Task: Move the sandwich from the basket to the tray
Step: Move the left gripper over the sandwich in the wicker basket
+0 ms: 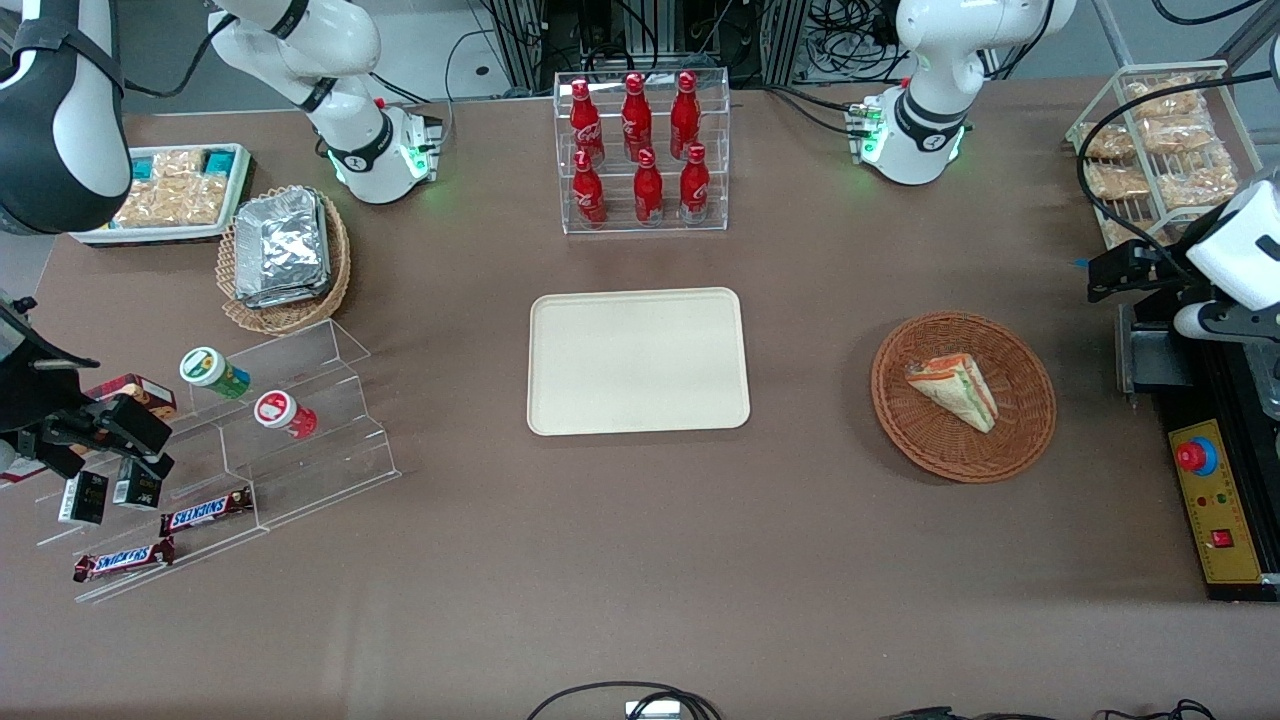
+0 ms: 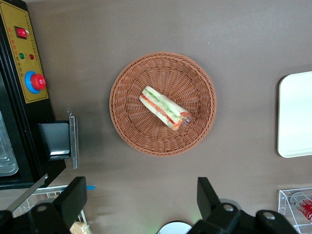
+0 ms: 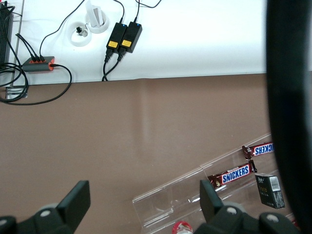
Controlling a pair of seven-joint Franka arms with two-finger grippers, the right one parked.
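My end effector (image 2: 141,204) hung above the bare brown desk (image 1: 640,560), just beside the basket (image 1: 1030,420) toward my own end of the desk and farther from the front camera than it, with its two dark fingers (image 2: 73,197) spread wide and nothing between them. The sandwich (image 1: 955,388) lay on its side in the basket, a wrapped wedge of pale bread showing green, red and orange layers, touching only the reddish-brown weave under it. The tray (image 1: 560,400) sat flat, well apart from the basket toward the parked arm's end, its cream surface bare. Farther from the front camera than the tray stood a clear rack of red bottles (image 1: 640,150) with white script too small for me to read. Beside the basket, at my end of the desk, was a black unit with a yellow control panel (image 1: 1225,510) carrying a red round button on a blue ring, small coloured lamps and a red switch; its printing was unreadable. Toward the parked arm's end, well apart from the tray, two bars marked SNICKERS (image 1: 205,512) lay on clear acrylic steps (image 1: 330,440), near a tan wicker basket holding foil packs (image 1: 283,245).
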